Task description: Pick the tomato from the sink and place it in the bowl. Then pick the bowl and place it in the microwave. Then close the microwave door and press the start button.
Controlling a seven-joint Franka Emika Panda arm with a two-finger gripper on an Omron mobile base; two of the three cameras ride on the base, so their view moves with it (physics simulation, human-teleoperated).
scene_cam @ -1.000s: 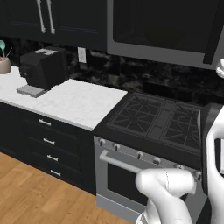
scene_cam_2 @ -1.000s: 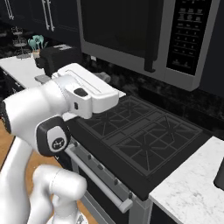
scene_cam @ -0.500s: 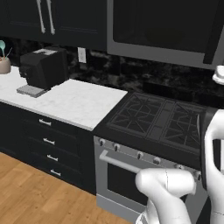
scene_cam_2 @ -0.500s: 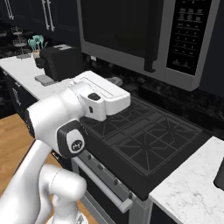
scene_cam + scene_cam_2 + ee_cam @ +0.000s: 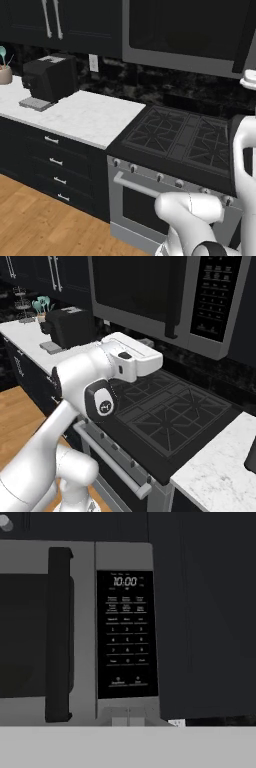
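Pale grey fingertips of the gripper (image 5: 128, 721) press together at the bottom of the hand view, jaws fully closed with nothing between them. They sit just under the microwave (image 5: 215, 331)'s black control panel (image 5: 126, 632), whose display reads 10:00 above rows of small keys. Beside the panel stands the door's tall dark handle (image 5: 58, 634), and beyond it the microwave door (image 5: 132, 286), a dark glass pane lying flush with the grey frame, closed. On the panel's other side hangs a dark cabinet front (image 5: 205, 612).

In the right base view the white arm (image 5: 95, 391) reaches forward over a black gas cooktop (image 5: 170, 416) with iron grates, the microwave mounted above it. A white marble counter (image 5: 75, 117) runs beside the stove, over black drawers with silver pulls. On it stands a black coffee machine (image 5: 49, 80), and further along a small pot of teal and pale utensils (image 5: 4, 70). A wooden floor (image 5: 35, 225) lies below.
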